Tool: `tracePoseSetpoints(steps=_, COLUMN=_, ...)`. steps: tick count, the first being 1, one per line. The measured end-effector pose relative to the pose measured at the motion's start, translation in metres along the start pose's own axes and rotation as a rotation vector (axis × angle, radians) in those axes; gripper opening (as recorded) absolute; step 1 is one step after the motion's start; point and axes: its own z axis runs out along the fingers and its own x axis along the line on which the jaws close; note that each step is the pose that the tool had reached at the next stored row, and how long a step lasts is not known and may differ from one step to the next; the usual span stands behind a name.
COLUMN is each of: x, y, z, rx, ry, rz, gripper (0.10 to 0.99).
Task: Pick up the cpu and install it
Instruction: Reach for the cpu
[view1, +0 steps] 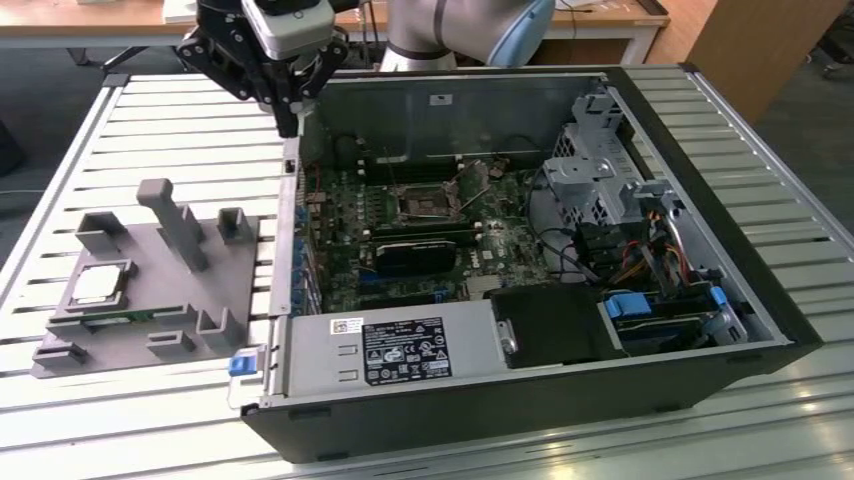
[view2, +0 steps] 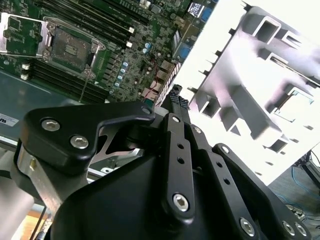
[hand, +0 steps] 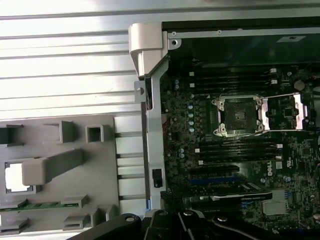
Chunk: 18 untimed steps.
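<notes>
1. The small flat square cpu with a shiny silver top (view1: 100, 284) lay in the grey plastic fixture (view1: 147, 250) on the slatted metal table (view1: 80, 150), outside the open black computer case (view1: 534, 400).
2. The black gripper (view1: 286, 125) hung over the case's wall beside the fixture, fingertips together, gripping nothing.
3. The metal-framed black socket (view1: 424, 204) stood open and empty, so pickup and installation both appeared undone.

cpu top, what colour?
The cpu top is shiny silver with a pale rim, lying in the grey holder. Best in the exterior view.
</notes>
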Motion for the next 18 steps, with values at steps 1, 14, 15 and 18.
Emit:
tracePoseSetpoints(steps=1, x=0.0005, y=0.0, z=0.0001, rx=0.0, ry=0.0001, rz=0.0, gripper=0.106)
tracePoseSetpoints(steps=14, x=0.0075, y=-0.0007, z=0.0015, rx=0.0, ry=0.0044, rz=0.0, gripper=0.106)
tracePoseSetpoints(steps=15, x=0.0082, y=-0.0007, z=0.0016, rx=0.0, ry=0.0047, rz=0.0, gripper=0.106)
tracePoseSetpoints(steps=18, x=0.01, y=-0.0009, z=0.0018, rx=0.0, ry=0.0053, rz=0.0, gripper=0.106)
